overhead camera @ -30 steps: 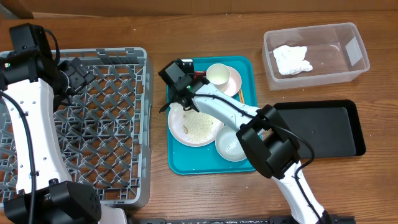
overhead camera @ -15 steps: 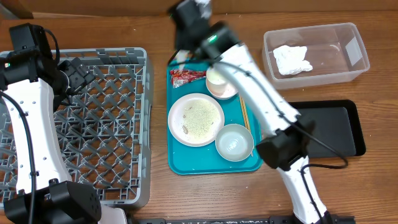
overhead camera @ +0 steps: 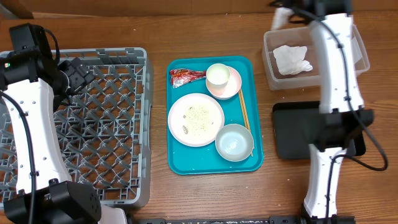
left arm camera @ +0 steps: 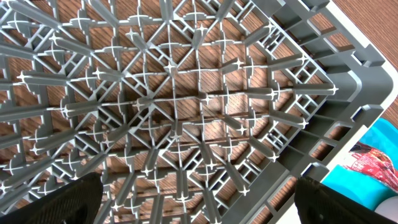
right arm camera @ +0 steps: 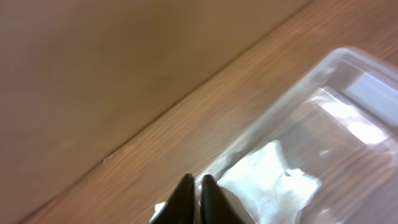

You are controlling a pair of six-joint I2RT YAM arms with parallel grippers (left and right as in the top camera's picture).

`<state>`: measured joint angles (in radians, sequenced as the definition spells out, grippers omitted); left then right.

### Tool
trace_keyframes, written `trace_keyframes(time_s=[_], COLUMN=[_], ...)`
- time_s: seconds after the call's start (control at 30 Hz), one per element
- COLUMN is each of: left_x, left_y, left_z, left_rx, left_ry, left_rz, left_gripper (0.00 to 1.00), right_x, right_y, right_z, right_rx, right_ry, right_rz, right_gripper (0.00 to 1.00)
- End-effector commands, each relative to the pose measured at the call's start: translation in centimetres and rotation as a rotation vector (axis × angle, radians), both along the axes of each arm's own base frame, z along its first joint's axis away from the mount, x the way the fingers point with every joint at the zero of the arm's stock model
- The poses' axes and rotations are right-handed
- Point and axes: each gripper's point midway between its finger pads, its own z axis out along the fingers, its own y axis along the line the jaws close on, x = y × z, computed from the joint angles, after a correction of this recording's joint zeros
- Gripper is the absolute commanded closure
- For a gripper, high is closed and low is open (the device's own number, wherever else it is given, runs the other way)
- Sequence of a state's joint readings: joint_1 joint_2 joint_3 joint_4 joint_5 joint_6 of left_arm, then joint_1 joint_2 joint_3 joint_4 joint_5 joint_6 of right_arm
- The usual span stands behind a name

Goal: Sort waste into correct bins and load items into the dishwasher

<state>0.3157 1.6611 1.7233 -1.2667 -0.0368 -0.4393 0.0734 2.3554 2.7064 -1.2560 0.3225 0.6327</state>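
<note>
Far left: the grey dish rack (overhead camera: 147, 124) lies on the wooden table (overhead camera: 155, 186), its lattice floor bare. The left gripper (left arm camera: 205, 208) hangs over the rack's rear right part. Its jaws are spread wide and carry nothing, and the two dark fingertips (left arm camera: 68, 199) sit at opposite lower corners of the left wrist view.

Centre: the teal tray (overhead camera: 186, 160) lies just beside the rack's right wall.
- The red wrapper (overhead camera: 185, 76) rests in the tray's rear left corner.
- The white cup (overhead camera: 217, 74) stands upright on the pink dish (overhead camera: 234, 89) at the rear right.
- The white plate (overhead camera: 196, 119) fills the tray's middle left, with pale crumbs (overhead camera: 199, 115) scattered on it.
- The grey bowl (overhead camera: 234, 142) sits at the front right, touching the plate's rim.
- The chopsticks (overhead camera: 244, 113) lie lengthwise along the tray's right side, just beside the plate.

Right: the clear tub (overhead camera: 359, 67) stands at the table's rear and holds the crumpled tissue (overhead camera: 292, 60) in its left half. The black tray (overhead camera: 292, 132) lies in front of the tub, partly covered by the right arm (overhead camera: 336, 68), which reaches back over the tub. The right gripper (right arm camera: 197, 194) hovers above the tub's rear left corner, over the edge of the tissue. Its jaws are pressed together with another white tissue between them.
</note>
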Motion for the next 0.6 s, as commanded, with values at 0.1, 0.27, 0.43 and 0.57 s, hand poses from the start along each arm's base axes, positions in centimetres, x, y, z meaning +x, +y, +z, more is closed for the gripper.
trace_keyframes(time_s=[0.1, 0.27, 0.43, 0.57], left_x=[0.4, 0.4, 0.4, 0.4], left_y=[0.0, 0.0, 0.0, 0.0], left_z=[0.5, 0.5, 0.5, 0.5], left_rx=[-0.003, -0.003, -0.003, -0.003], left_ry=[-0.019, -0.019, -0.019, -0.019], left_rz=[0.006, 0.006, 0.006, 0.006], left_gripper=[0.0, 0.0, 0.0, 0.0], right_x=[-0.9, -2.0, -2.0, -1.8], right_y=[-4.2, -3.6, 0.1, 3.6], right_z=[-4.4, -8.7, -8.9, -7.4], right_rx=[0.082, 0.198, 0.286, 0.255], right_ry=[0.109, 0.22, 0.238, 0.203], right_rz=[-0.042, 0.001, 0.128, 0.191], right_gripper=[0.17, 0.08, 0.2, 0.22])
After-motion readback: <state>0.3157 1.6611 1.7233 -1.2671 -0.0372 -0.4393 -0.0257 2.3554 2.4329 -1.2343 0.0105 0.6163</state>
